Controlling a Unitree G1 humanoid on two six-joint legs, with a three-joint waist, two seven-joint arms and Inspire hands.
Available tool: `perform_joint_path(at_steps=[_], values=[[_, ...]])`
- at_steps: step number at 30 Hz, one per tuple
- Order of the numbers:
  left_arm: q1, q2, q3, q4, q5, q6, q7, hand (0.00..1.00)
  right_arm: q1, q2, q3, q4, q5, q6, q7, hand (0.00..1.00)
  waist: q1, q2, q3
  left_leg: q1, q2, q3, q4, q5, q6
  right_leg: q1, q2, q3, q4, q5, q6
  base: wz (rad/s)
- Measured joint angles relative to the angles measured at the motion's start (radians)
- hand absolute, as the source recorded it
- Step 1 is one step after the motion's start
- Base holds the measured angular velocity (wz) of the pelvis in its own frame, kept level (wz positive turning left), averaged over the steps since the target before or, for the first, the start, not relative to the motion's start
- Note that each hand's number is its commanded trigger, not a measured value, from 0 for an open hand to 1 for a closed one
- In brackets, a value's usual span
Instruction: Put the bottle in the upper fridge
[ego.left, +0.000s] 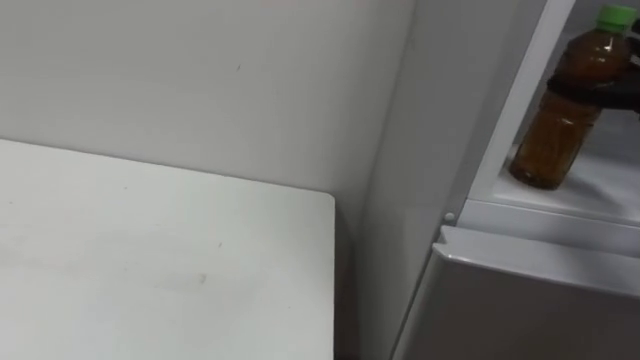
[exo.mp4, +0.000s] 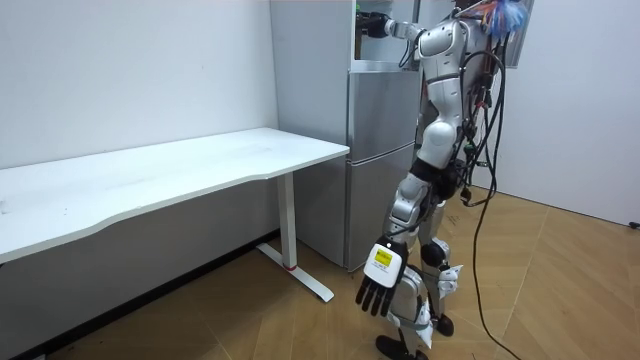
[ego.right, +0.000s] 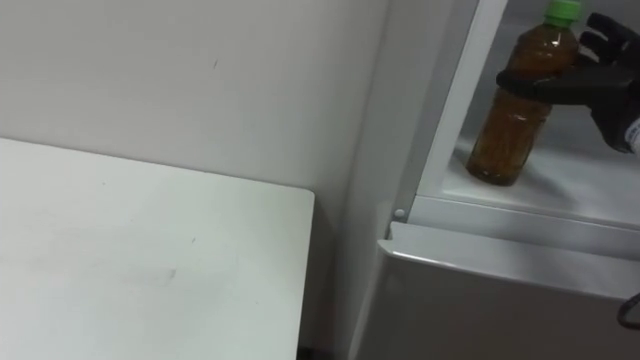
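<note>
Right eye view: our right hand (ego.right: 605, 85) curls round the shoulder of the bottle (ego.right: 512, 110), whose base sits on the upper shelf (ego.right: 570, 195) of the fridge (ego.right: 500, 290), near its front left corner. We judge the release should come only once the bottle stands steady, with the fingers opening slowly and backing straight out. Our left hand (exo.mp4: 378, 285) hangs spread by the leg. We count one bottle, one fridge, one table (ego.right: 150, 270).

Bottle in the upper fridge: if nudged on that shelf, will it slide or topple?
The bottle is tall and narrow-based, so a push high up, where the right robot hand wraps it, would probably tip it. It looks nearly full of brown liquid, so likely heavy for its size. The shelf looks smooth; a low push may slide it.
</note>
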Motion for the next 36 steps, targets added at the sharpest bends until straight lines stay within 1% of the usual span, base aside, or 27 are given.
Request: perform_joint_path(at_steps=[4, 6, 8, 10, 14, 17, 19, 20, 22, 26, 27, 30, 31, 34, 36], values=[[0.004, -0.001, 0.001, -0.001, 0.000, 0.000, 0.001, 0.00, 0.002, 0.000, -0.017, -0.003, 0.058, -0.002, -0.006, 0.00, -0.002, 0.007, -0.0033, 0.002, 0.000, 0.004, -0.007, 0.000, 0.000, 0.000, 0.000, 0.000, 0.000, 0.000, 0.000, -0.02], [0.006, -0.002, 0.000, -0.008, 0.000, 0.000, 0.001, 0.00, 0.004, 0.000, -0.023, -0.011, 0.062, -0.002, -0.016, 0.00, -0.002, 0.010, -0.0039, 0.003, 0.000, 0.006, -0.007, 0.000, 0.000, 0.001, 0.000, 0.001, 0.000, 0.000, 0.000, 0.00], [0.006, -0.002, 0.000, -0.010, -0.001, -0.001, 0.002, 0.00, 0.008, 0.000, -0.033, -0.021, 0.063, -0.002, -0.022, 0.00, -0.002, 0.012, -0.0034, 0.004, 0.001, 0.007, -0.007, 0.000, 0.000, 0.002, 0.000, 0.001, 0.000, 0.000, 0.000, 0.00], [0.010, -0.004, 0.000, -0.011, -0.002, -0.001, 0.006, 0.00, 0.037, 0.000, -0.046, -0.046, 0.072, -0.009, -0.027, 0.00, -0.001, 0.013, -0.0023, 0.014, 0.001, 0.007, -0.008, 0.000, 0.000, 0.010, 0.000, 0.002, -0.001, 0.000, 0.000, 0.00], [0.018, -0.011, 0.001, -0.011, -0.020, -0.001, 0.015, 0.00, 0.072, 0.000, -0.053, -0.085, 0.071, -0.009, -0.044, 0.00, -0.001, 0.017, -0.0001, 0.020, 0.001, 0.011, -0.019, 0.000, 0.000, 0.015, 0.000, 0.006, -0.001, 0.000, 0.000, -0.02], [0.024, -0.019, 0.001, -0.011, -0.023, -0.001, 0.015, 0.00, 0.120, 0.000, -0.100, -0.155, 0.075, -0.009, -0.060, 0.00, -0.001, 0.021, 0.0028, 0.021, 0.001, 0.013, -0.019, 0.000, 0.000, 0.015, 0.000, 0.008, -0.002, 0.000, 0.000, 0.00], [0.028, -0.020, 0.001, -0.011, -0.023, -0.001, 0.015, 0.00, 0.178, 0.000, -0.131, -0.249, 0.071, -0.009, -0.084, 0.00, 0.001, 0.025, 0.0055, 0.024, 0.001, 0.015, -0.022, 0.000, 0.000, 0.017, 0.000, 0.005, -0.001, 0.000, 0.000, 0.00], [0.028, -0.021, 0.001, -0.010, -0.023, -0.001, 0.015, 0.00, 0.189, 0.000, -0.132, -0.269, 0.071, -0.009, -0.090, 0.00, 0.002, 0.027, 0.0068, 0.027, 0.001, 0.016, -0.022, 0.000, 0.000, 0.019, 0.000, 0.006, -0.001, 0.000, 0.000, -0.05], [0.026, -0.022, 0.001, -0.009, -0.022, -0.003, 0.015, 0.00, 0.245, 0.001, -0.138, -0.338, 0.070, -0.017, -0.106, 0.00, 0.002, 0.032, 0.0096, 0.035, 0.002, 0.020, -0.023, 0.000, 0.000, 0.024, 0.000, 0.007, -0.001, 0.000, 0.000, -0.05], [0.025, -0.022, 0.000, -0.010, -0.022, -0.007, 0.015, 0.00, 0.326, 0.004, -0.144, -0.426, 0.043, -0.023, -0.114, 0.00, 0.003, 0.033, 0.0102, 0.034, 0.003, 0.030, -0.026, -0.001, 0.000, 0.020, 0.000, 0.018, -0.001, 0.000, 0.000, -0.07], [0.025, -0.022, 0.001, -0.010, -0.022, -0.007, 0.015, 0.00, 0.347, 0.006, -0.147, -0.448, 0.044, -0.023, -0.123, 0.00, 0.004, 0.034, 0.0110, 0.034, 0.003, 0.033, -0.027, -0.001, 0.000, 0.018, 0.001, 0.029, -0.001, 0.000, 0.000, -0.11], [0.025, -0.023, 0.001, -0.008, -0.021, -0.007, 0.015, 0.00, 0.376, 0.021, -0.166, -0.486, 0.044, -0.025, -0.147, 0.00, 0.006, 0.036, 0.0126, 0.036, 0.004, 0.041, -0.027, -0.001, 0.000, 0.016, 0.001, 0.036, 0.000, 0.000, 0.000, -0.09], [0.025, -0.023, 0.001, -0.007, -0.021, -0.008, 0.017, 0.00, 0.393, 0.036, -0.183, -0.497, 0.046, -0.033, -0.150, 0.00, 0.005, 0.037, 0.0131, 0.037, 0.005, 0.045, -0.026, -0.001, 0.000, 0.015, 0.001, 0.041, 0.000, 0.000, 0.000, -0.09], [0.030, -0.028, 0.000, -0.007, -0.021, -0.010, 0.020, 0.00, 0.458, 0.075, -0.221, -0.557, 0.043, -0.043, -0.179, 0.00, 0.004, 0.036, 0.0128, 0.036, 0.006, 0.052, -0.027, -0.001, 0.000, 0.011, 0.001, 0.049, 0.001, 0.000, 0.000, -0.08], [0.031, -0.029, -0.006, 0.000, -0.021, -0.010, 0.023, 0.00, 0.478, 0.095, -0.225, -0.580, 0.032, -0.046, -0.198, 0.00, 0.010, 0.039, 0.0139, 0.036, 0.007, 0.059, -0.026, -0.001, 0.000, 0.007, 0.002, 0.056, 0.001, 0.000, 0.000, -0.13]])
